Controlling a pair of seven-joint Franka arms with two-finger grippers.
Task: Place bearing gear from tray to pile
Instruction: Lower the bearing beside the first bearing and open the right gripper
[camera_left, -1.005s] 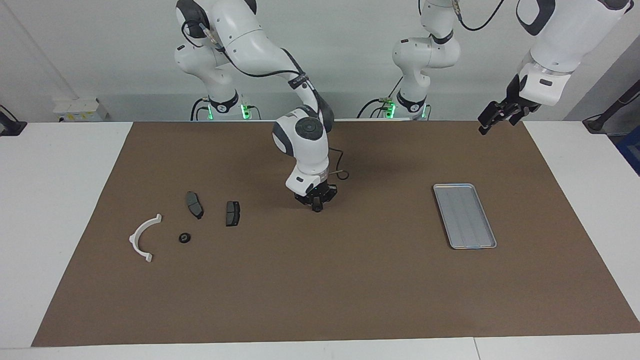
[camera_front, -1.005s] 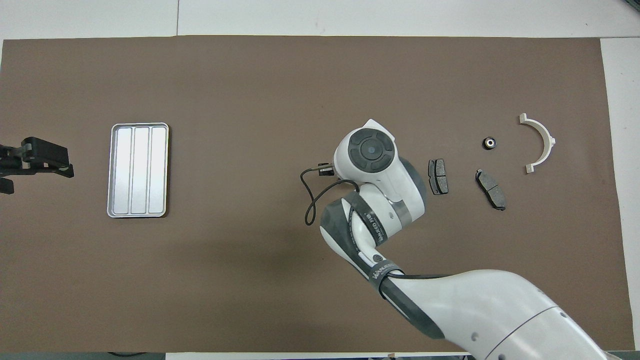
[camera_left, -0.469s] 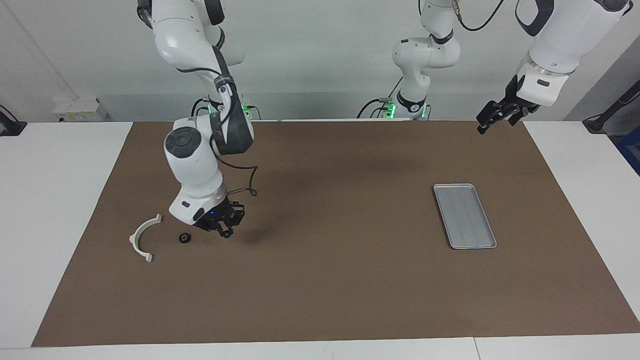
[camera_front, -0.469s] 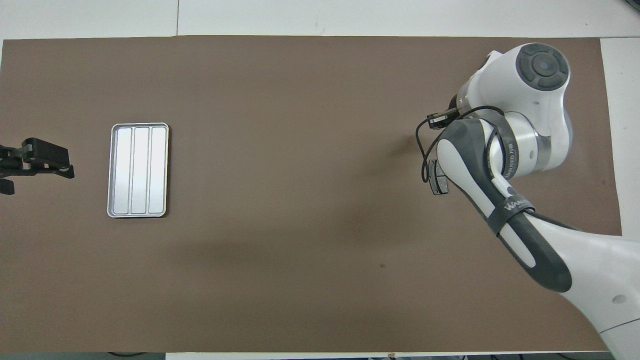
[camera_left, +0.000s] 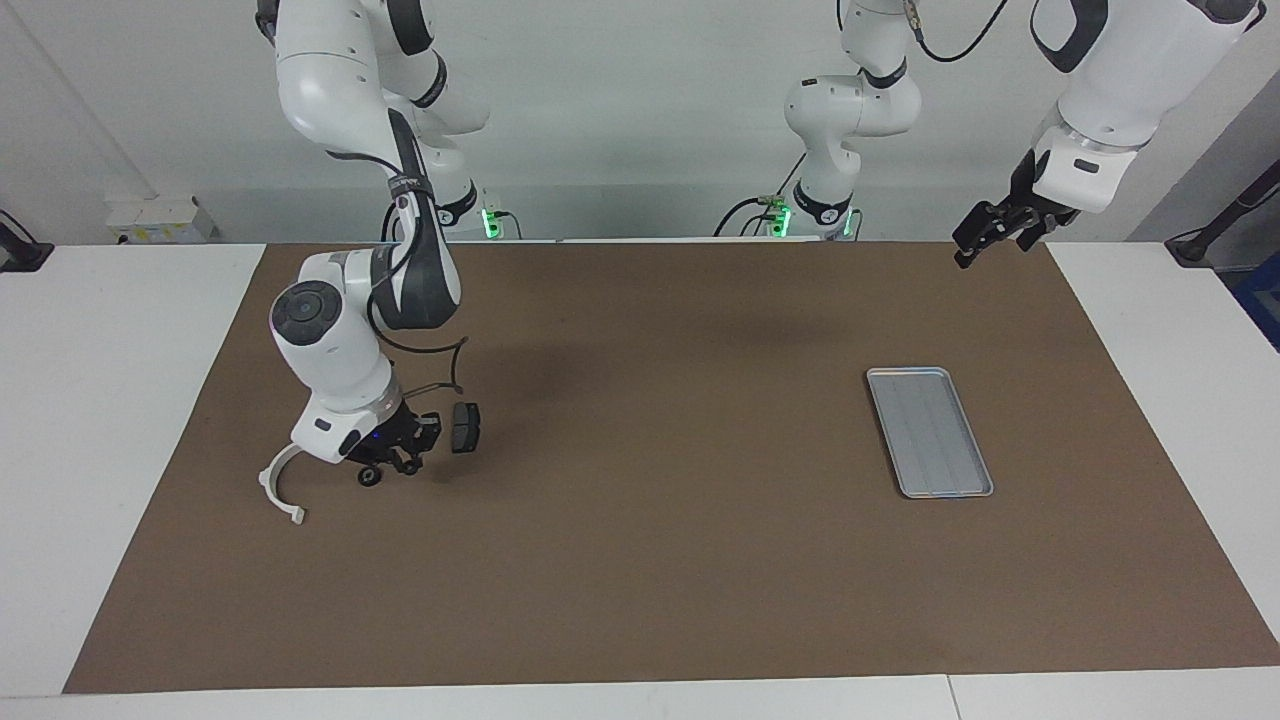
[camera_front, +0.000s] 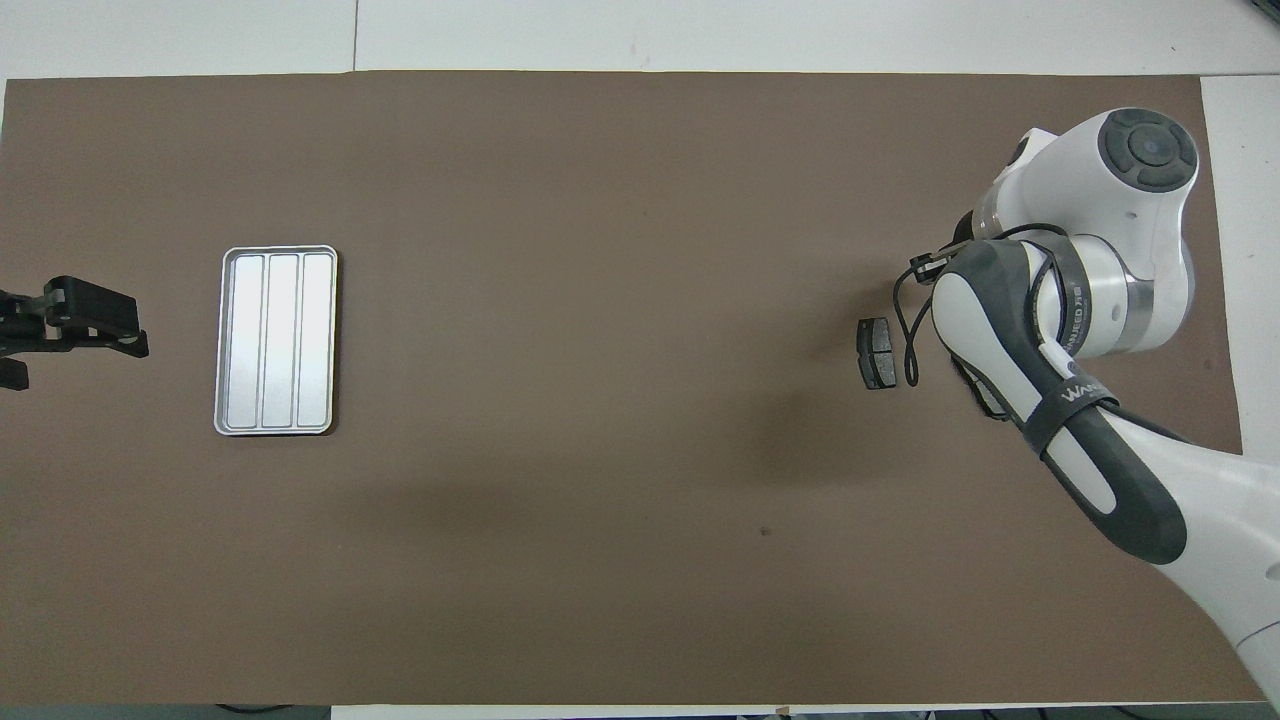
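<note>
The small black bearing gear (camera_left: 369, 478) lies on the brown mat in the pile, between the white half-ring bracket (camera_left: 277, 484) and a dark grey brake pad (camera_left: 465, 427). My right gripper (camera_left: 400, 462) hangs low right beside the gear, on the brake pad's side; I cannot tell if it touches it. The second brake pad is partly hidden by the right arm. In the overhead view the right arm (camera_front: 1070, 300) covers the gear and the bracket; one brake pad (camera_front: 877, 353) shows fully, the other partly. The silver-grey tray (camera_left: 930, 432) (camera_front: 278, 342) is empty. My left gripper (camera_left: 985, 240) (camera_front: 75, 325) waits, open, raised at the left arm's end.
A brown mat (camera_left: 650, 560) covers most of the white table. A black cable (camera_left: 445, 365) loops off the right arm's wrist, above the brake pad.
The right arm has swung from the middle of the mat to the pile and now hangs beside the bearing gear. The gear, pads, bracket, tray and left arm have not moved.
</note>
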